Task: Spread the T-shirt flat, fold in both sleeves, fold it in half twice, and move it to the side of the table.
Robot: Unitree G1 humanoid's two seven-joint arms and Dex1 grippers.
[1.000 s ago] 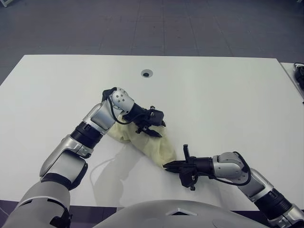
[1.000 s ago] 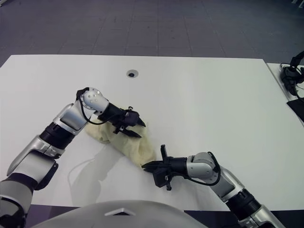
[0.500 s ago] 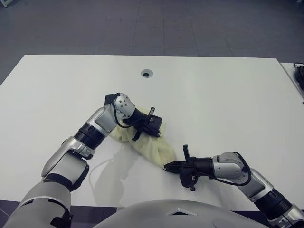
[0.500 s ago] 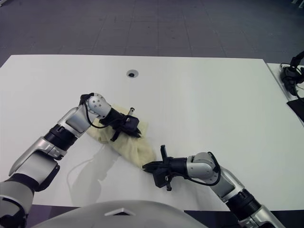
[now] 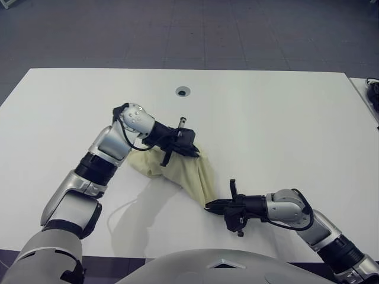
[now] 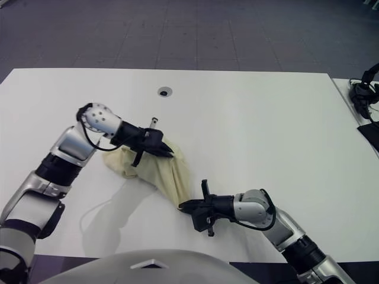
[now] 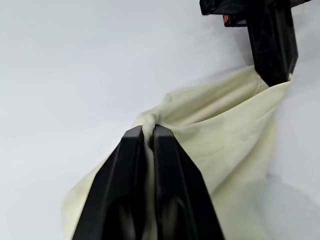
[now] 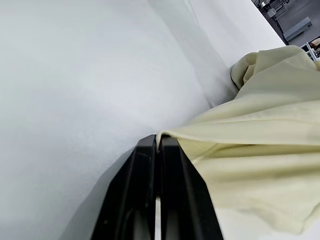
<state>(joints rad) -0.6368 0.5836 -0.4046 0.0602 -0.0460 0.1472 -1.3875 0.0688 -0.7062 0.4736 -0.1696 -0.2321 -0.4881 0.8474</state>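
A pale yellow T-shirt (image 5: 180, 170) lies bunched on the white table (image 5: 266, 118) near its front middle. My left gripper (image 5: 190, 150) is shut on a pinch of the T-shirt's cloth (image 7: 150, 120) at its far upper end and holds that part lifted off the table. My right gripper (image 5: 212, 206) is shut on the T-shirt's near edge (image 8: 165, 136), low at the table surface. The cloth hangs stretched between the two grippers, and its left part rests crumpled on the table.
A round cable hole (image 5: 183, 91) sits in the table toward the back. Black gear (image 6: 361, 92) lies on a neighbouring surface at the far right. Bare white tabletop spreads on every side of the shirt.
My left gripper has closed on the shirt's cloth. The right gripper has stayed in place on the near edge.
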